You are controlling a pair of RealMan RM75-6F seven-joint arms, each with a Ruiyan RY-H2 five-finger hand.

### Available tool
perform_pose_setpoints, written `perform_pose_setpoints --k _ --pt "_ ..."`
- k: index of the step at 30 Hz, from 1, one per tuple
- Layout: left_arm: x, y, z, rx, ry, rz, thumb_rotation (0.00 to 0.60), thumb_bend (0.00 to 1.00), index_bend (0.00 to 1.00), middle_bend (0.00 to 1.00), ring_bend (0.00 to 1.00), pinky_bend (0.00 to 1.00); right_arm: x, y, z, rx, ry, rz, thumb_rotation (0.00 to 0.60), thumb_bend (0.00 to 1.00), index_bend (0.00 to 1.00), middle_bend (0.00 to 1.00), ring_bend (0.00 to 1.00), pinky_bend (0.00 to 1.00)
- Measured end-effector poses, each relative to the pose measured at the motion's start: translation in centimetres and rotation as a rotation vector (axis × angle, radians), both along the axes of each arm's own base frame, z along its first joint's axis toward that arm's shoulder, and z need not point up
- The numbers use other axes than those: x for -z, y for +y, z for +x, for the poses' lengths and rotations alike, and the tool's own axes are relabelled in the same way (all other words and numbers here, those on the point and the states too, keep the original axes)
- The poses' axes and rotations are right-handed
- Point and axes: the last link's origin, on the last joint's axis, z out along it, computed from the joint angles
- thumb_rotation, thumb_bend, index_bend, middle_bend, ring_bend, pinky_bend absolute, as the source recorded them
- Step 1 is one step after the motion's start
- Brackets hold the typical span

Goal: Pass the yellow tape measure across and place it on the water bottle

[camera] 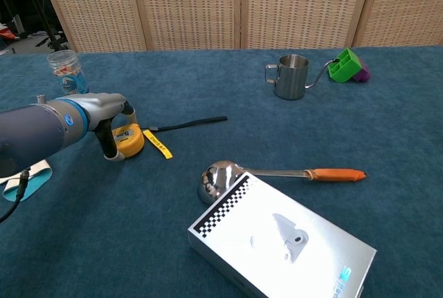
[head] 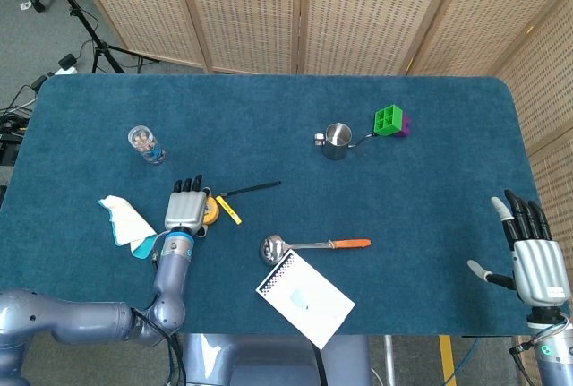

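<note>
The yellow tape measure [head: 211,210] [camera: 130,139] lies on the blue table with its yellow tab [camera: 158,144] pulled out to the right. My left hand [head: 184,210] [camera: 114,119] rests right beside it on its left. In the head view the fingers [head: 186,187] are stretched forward. In the chest view one digit points down at the tape's left edge and another curves behind it. The tape stays flat on the table. The water bottle [head: 145,144] [camera: 66,71] stands upright further back and left. My right hand [head: 535,259] hovers open at the table's right edge, empty.
A black strap [head: 251,189] runs right from the tape. A ladle with an orange handle [head: 313,244], a white box [head: 304,294], a steel mug [head: 336,141] and a green block [head: 389,121] occupy the middle and right. A white and teal cloth [head: 125,222] lies left of my left hand.
</note>
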Motion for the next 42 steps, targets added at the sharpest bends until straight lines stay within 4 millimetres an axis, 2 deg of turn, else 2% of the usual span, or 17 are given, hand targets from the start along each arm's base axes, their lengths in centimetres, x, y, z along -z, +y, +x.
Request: perform_pose_setpoints --k 15,25,34,42 --pt "-2.1 1.1 0.0 0.023 -0.014 0.059 0.600 0.37 0.50 0.00 0.00 0.00 0.1 0.1 0.1 -0.002 0.003 0.000 0.600 0.05 0.00 0.00 0.00 0.00" --pt "-5.2 2.2 1.3 0.092 0.001 0.120 0.600 0.37 0.52 0.00 0.00 0.00 0.2 0.1 0.2 -0.005 0.005 0.005 0.600 0.05 0.00 0.00 0.00 0.00" --pt "-9.0 3.6 2.8 0.159 0.035 0.185 0.600 0.37 0.54 0.00 0.00 0.00 0.3 0.1 0.2 -0.003 0.006 0.008 0.600 0.05 0.00 0.00 0.00 0.00" --pt "-12.4 5.3 2.3 0.188 0.066 0.193 0.600 0.37 0.55 0.00 0.00 0.00 0.4 0.1 0.2 -0.005 0.008 0.009 0.600 0.05 0.00 0.00 0.00 0.00"
